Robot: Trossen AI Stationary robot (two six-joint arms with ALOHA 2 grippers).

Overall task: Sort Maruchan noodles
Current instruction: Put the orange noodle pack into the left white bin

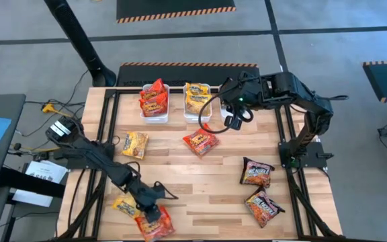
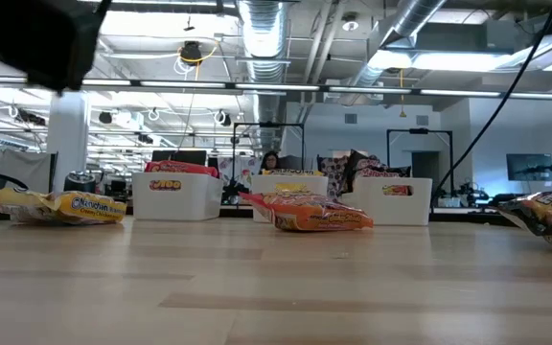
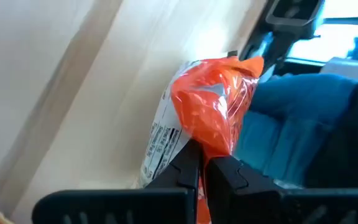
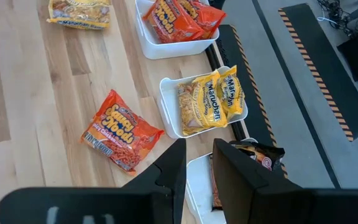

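Note:
A red noodle packet [image 1: 158,226] sits near the table's front edge, left of the middle, with my left gripper [image 1: 151,215] shut on it. A yellow packet [image 1: 122,205] lies just left of it. Loose on the table are another yellow packet [image 1: 134,144], a red packet [image 1: 200,142] and two dark packets [image 1: 256,172] [image 1: 263,206]. At the far edge, one white tub [image 1: 154,113] holds red packets and a second [image 1: 198,114] holds yellow ones. My right gripper [image 4: 197,163] hangs open above a third tub [image 4: 199,184] that holds a dark packet [image 4: 253,155]. My left gripper pinches one end of the red packet [image 3: 205,142] between its two fingers. The fingers slant down from the table's far left. The packet stands out beyond the fingertips, tilted, with its white printed back [image 3: 160,140] showing. I cannot tell whether it is clear of the table.
The table's black frame rails [image 1: 110,128] [image 1: 282,128] run front to back along both sides. The three tubs stand in a row at the far edge [image 2: 175,197] [image 2: 291,189] [image 2: 393,201]. Bare wood lies at the table's middle front [image 1: 207,195].

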